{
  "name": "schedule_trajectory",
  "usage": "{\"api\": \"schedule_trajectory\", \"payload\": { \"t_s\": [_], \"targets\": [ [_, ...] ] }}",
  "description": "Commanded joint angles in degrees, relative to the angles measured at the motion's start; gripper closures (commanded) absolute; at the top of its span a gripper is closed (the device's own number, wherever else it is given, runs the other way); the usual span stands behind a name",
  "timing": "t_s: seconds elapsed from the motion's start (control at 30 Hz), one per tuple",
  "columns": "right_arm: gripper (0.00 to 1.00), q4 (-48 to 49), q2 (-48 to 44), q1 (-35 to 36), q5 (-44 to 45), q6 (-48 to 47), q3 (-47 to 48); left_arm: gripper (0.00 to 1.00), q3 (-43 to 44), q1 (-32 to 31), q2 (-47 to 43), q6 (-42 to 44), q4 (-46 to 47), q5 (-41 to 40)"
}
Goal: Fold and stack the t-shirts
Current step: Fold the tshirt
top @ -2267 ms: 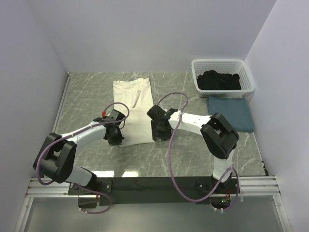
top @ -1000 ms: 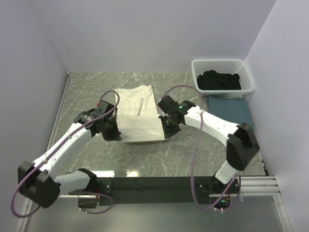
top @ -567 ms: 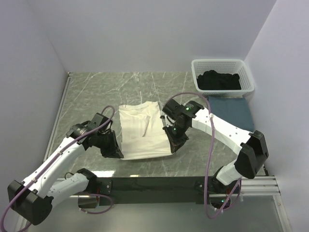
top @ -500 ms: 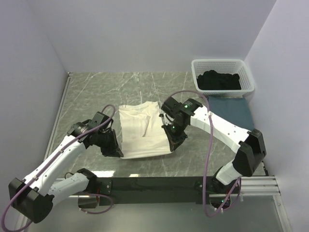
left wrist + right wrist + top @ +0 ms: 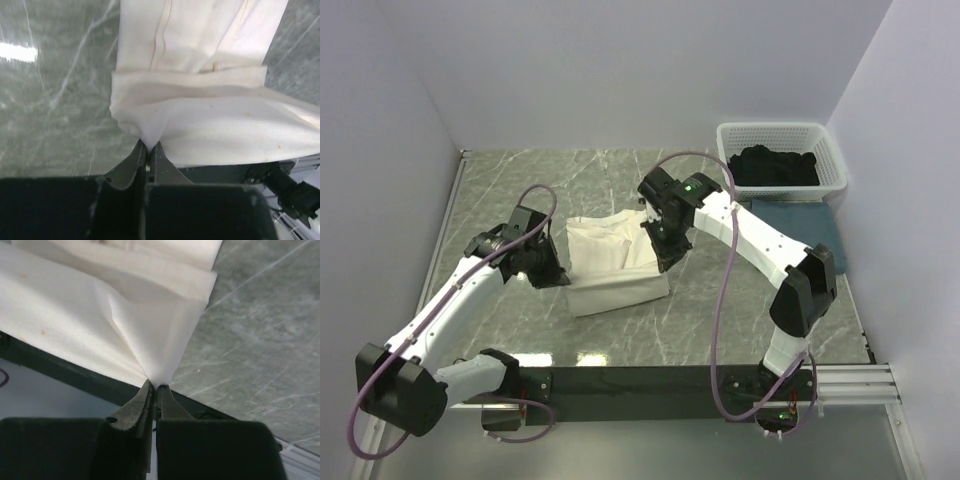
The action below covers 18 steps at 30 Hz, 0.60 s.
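The cream-white t-shirt point(image 5: 612, 268) lies mid-table, folded narrow lengthwise, its near part lifted and doubling back over the rest. My left gripper point(image 5: 558, 277) is shut on the shirt's left hem corner point(image 5: 145, 132); in the left wrist view the gripper point(image 5: 149, 146) pinches the cloth to a point. My right gripper point(image 5: 664, 261) is shut on the right hem corner point(image 5: 160, 365); the right wrist view shows the gripper point(image 5: 154, 386) clamping a cone of cloth. A folded slate-blue t-shirt point(image 5: 800, 233) lies at the right. A black t-shirt point(image 5: 775, 166) is heaped in the basket.
The white lattice basket point(image 5: 782, 131) stands at the back right corner, just behind the blue shirt. Marble-patterned table point(image 5: 510, 190) is bounded by white walls on the left, back and right. Purple cables loop above both arms.
Both grippers, shut on the hem corners, first dragged the shirt toward the near edge. Now they have swung back away from the bases, carrying the hem over the shirt.
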Motion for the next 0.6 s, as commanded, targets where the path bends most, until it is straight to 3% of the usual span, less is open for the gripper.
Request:
{"api": "schedule_trajectory", "payload": {
  "t_s": [0.0,0.57],
  "targets": [
    [1.0,0.42,2.49,-2.09,5.33,-1.92,4.84,0.99,1.25,1.94,2.36,4.33,7.06,-2.97],
    [1.0,9.39,9.7,-6.49,7.0,-3.94,13.45,0.99,5.55,6.07,11.5,10.23,20.17,-4.81]
  ]
}}
